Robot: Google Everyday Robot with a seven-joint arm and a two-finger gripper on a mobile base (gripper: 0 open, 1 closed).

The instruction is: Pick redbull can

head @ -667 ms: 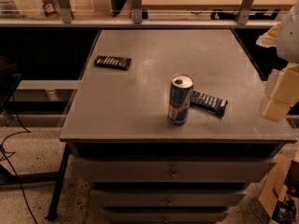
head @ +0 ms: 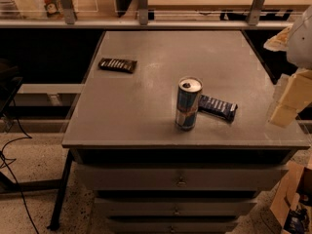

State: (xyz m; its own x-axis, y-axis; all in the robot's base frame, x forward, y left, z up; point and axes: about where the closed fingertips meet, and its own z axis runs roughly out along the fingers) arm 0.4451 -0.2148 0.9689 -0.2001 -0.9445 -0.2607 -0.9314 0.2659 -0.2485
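Observation:
The redbull can (head: 187, 104) is slim, blue and silver with a red mark and a silver top. It stands upright near the front middle of the grey table (head: 136, 116). My gripper (head: 286, 101) shows as pale cream blocks at the right edge of the view, over the table's right side. It is well to the right of the can, apart from it, and holds nothing that I can see.
A dark snack bar wrapper (head: 218, 107) lies right behind and to the right of the can, close to it. Another dark wrapper (head: 117, 65) lies at the table's back left. Drawers sit under the tabletop. A railing and shelves run behind. Cables lie on the floor at left.

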